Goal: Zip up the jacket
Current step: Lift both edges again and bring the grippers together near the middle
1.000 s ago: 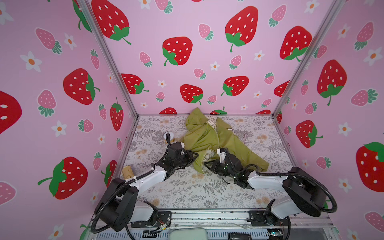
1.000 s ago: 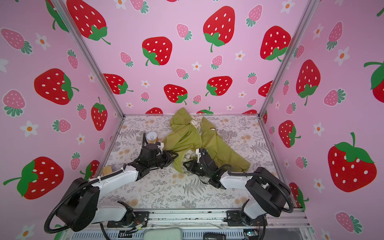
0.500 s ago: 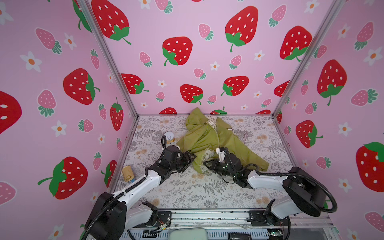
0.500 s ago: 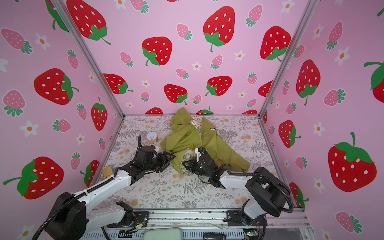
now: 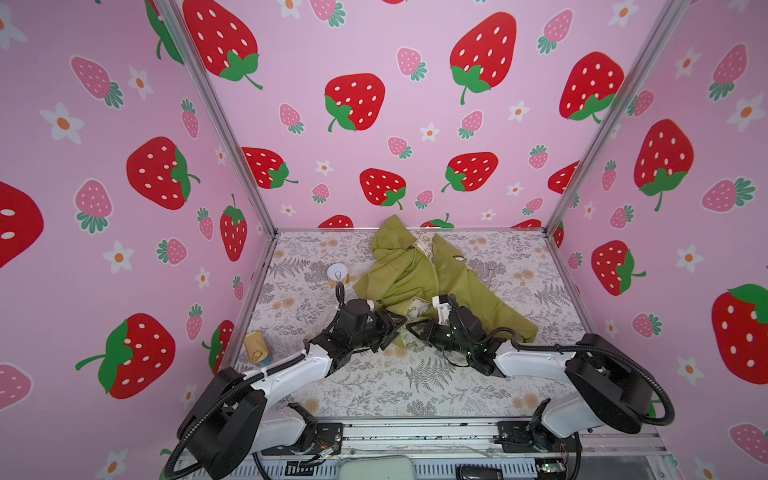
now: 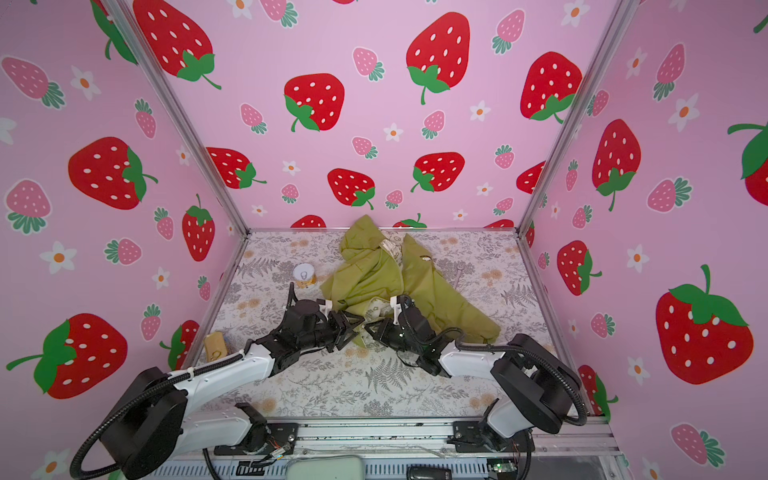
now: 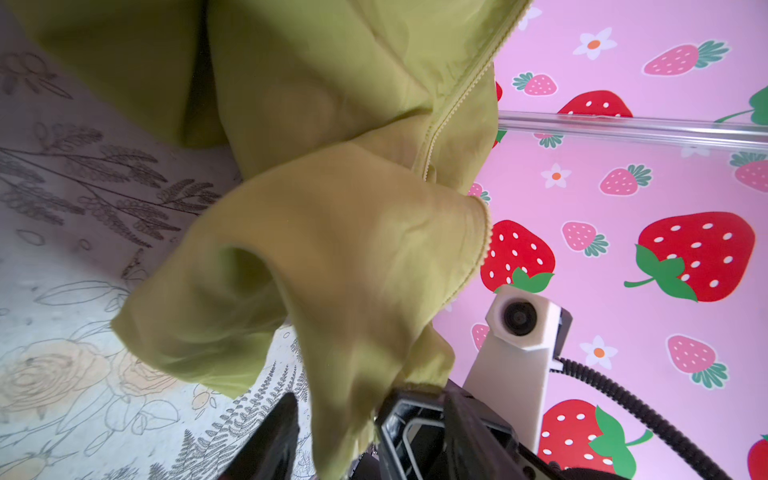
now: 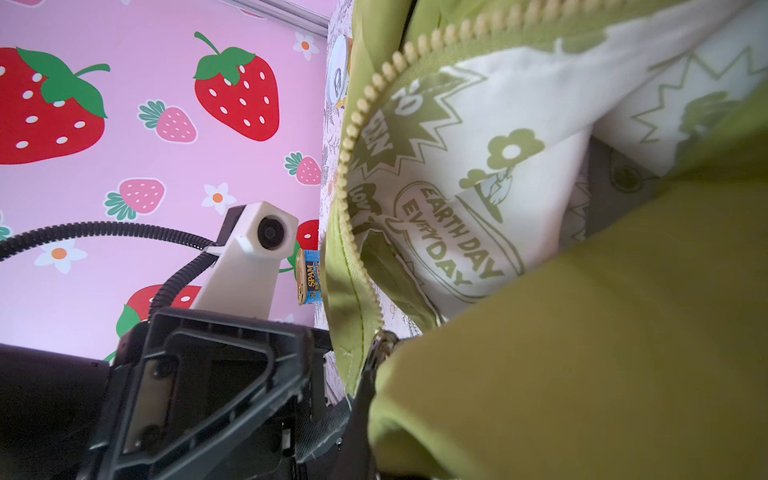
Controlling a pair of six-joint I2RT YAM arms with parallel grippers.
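The right fingers (image 5: 419,332) are pinching the jacket (image 5: 415,274) hem; the left fingers (image 5: 390,326), opening unclear, are waiting just beside; the zipper (image 8: 353,124) is running away rearward.

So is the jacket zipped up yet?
Not yet. Nothing is zipped: the jacket lies open, zipper teeth apart, cream lining showing. In hand: the right pincer is shut on the bottom hem, the left pincer right beside it. Left: join the two ends and zip all the way up.
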